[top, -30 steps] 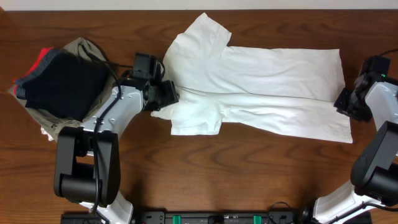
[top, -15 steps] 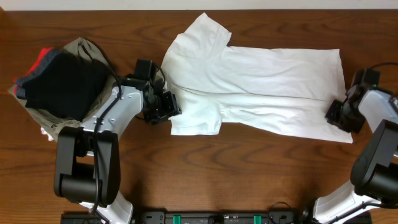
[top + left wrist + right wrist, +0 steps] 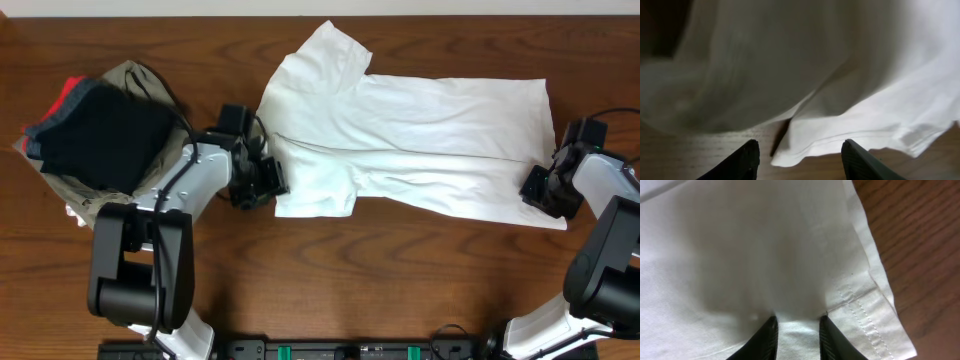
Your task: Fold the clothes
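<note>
The clothes [image 3: 430, 130] lie flat across the table's far half, a white garment folded lengthwise with a sleeve pointing to the back. At its left edge, beside the lower sleeve, my left gripper [image 3: 272, 180] stands open. In the left wrist view the left gripper [image 3: 800, 155] hovers low over the wood, and a white corner of the clothes [image 3: 840, 75] lies between its fingers, untouched. My right gripper [image 3: 535, 188] is at the right hem near the front corner. The right wrist view shows it [image 3: 797, 330] narrowly open, its tips pressed into the clothes [image 3: 765, 255] with a strip of fabric between them.
A stack of folded garments [image 3: 95, 135], black on top with red and khaki below, sits at the left. Bare brown wooden table [image 3: 400, 280] stretches along the front. Both arm bases stand at the front edge.
The right gripper has moved left and toward the front, from beside the hem onto it. The left gripper shifted slightly toward the front along the garment's left edge. The garment has not moved.
</note>
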Available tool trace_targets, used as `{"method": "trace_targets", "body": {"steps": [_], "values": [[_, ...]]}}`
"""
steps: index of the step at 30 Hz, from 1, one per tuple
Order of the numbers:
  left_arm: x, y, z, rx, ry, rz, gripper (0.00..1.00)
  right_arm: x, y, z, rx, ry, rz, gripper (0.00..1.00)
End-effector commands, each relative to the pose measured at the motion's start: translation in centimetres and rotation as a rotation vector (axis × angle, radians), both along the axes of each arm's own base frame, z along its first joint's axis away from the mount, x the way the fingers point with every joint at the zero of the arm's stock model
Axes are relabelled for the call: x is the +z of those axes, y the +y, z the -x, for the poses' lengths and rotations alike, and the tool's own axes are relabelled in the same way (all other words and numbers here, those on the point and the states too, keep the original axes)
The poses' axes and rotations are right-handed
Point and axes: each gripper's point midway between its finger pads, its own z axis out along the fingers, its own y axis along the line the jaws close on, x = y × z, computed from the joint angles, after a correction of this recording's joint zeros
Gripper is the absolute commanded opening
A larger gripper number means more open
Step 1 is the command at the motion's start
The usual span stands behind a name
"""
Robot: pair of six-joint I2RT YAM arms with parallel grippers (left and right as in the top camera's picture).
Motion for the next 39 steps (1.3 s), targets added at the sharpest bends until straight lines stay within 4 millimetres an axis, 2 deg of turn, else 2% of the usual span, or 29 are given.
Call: {"method": "trace_targets", "body": {"steps": [1, 3, 6, 8, 9, 12, 16, 19, 22, 24, 26, 30, 39], "values": [[-1.3, -0.7, 1.6, -0.028, 0.036, -0.022, 0.55, -1.2, 0.8, 1.0, 0.008, 0.026, -0.047, 0.27], [-1.5, -1.3, 1.7, -0.041, 0.025, -0.019, 0.54, -1.2, 0.8, 1.0, 0.008, 0.026, -0.047, 0.27], [-1.5, -2.3, 1.6, -0.052, 0.011, -0.014, 0.26, -1.2, 0.8, 1.0, 0.008, 0.027, -0.047, 0.27], [-1.5, -2.6, 1.7, -0.064, 0.007, -0.013, 0.11, -1.2, 0.8, 1.0, 0.008, 0.027, -0.047, 0.27], [-1.5, -2.7, 1.8, -0.068, 0.008, -0.013, 0.07, -1.2, 0.8, 1.0, 0.008, 0.027, -0.047, 0.27], [-0.9, -3.4, 1.9, -0.073, 0.012, 0.034, 0.06, -1.2, 0.8, 1.0, 0.008, 0.028, -0.047, 0.27], [2.5, -4.6, 0.4, -0.104, -0.083, 0.126, 0.06, -1.2, 0.8, 1.0, 0.008, 0.027, -0.047, 0.27], [6.5, -4.7, -2.7, -0.113, -0.263, 0.155, 0.06, -1.2, 0.8, 1.0, 0.008, 0.027, -0.047, 0.27], [11.1, -4.5, -6.8, -0.086, -0.512, 0.186, 0.06, -1.2, 0.8, 1.0, 0.008, 0.027, -0.047, 0.27], [13.0, -3.8, -9.0, -0.034, -0.625, 0.161, 0.06, -1.2, 0.8, 1.0, 0.008, 0.027, -0.047, 0.27], [13.7, -2.8, -10.7, 0.024, -0.695, 0.110, 0.06, -1.2, 0.8, 1.0, 0.008, 0.027, -0.047, 0.27], [12.9, -2.3, -12.1, 0.058, -0.723, 0.063, 0.06, -1.2, 0.8, 1.0, 0.008, 0.028, -0.047, 0.27], [7.5, -2.5, -12.2, 0.056, -0.595, 0.043, 0.06, -1.2, 0.8, 1.0, 0.008, 0.027, -0.046, 0.27]]}}
